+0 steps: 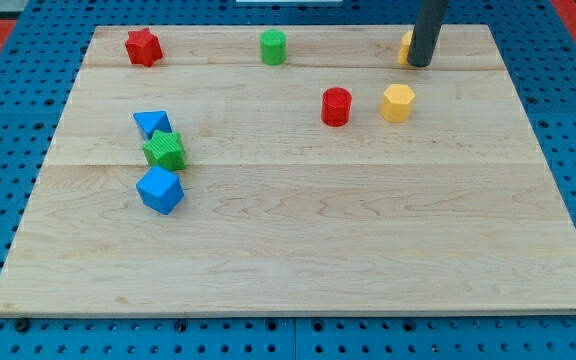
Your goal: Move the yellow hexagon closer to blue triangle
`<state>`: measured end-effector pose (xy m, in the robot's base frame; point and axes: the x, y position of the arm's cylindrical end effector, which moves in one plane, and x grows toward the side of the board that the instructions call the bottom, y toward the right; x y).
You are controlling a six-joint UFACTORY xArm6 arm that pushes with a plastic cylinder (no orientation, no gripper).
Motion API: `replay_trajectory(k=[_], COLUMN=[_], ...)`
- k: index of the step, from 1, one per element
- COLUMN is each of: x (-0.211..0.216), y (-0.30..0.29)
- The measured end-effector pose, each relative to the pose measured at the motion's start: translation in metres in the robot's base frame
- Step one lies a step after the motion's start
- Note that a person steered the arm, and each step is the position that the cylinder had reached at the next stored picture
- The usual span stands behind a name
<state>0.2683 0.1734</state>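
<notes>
Starting the hexagon push
My tip [420, 64], gripperless and holding nothing, sits behind yellow hexagon [398, 102]; blue triangle [151, 123] is well apart.

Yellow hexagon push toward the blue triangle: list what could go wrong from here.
1. The red cylinder sits just left of the yellow hexagon, so a straight push may shove it along.
2. The green star touches the blue triangle and may get knocked.
3. My tip rests beside another yellow block and could drag it.
</notes>
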Motion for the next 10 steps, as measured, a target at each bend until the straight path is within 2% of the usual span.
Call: replay_trajectory(k=[1,2,3,4,5,6,7,8,9,10], x=[0.001,0.039,0.080,0.089,0.073,0.135,0.154,0.131,0.079,0.079], y=[-0.007,0.020,-0.001,-0.045,-0.096,-0.113,-0.149,-0.114,-0.149,-0.146])
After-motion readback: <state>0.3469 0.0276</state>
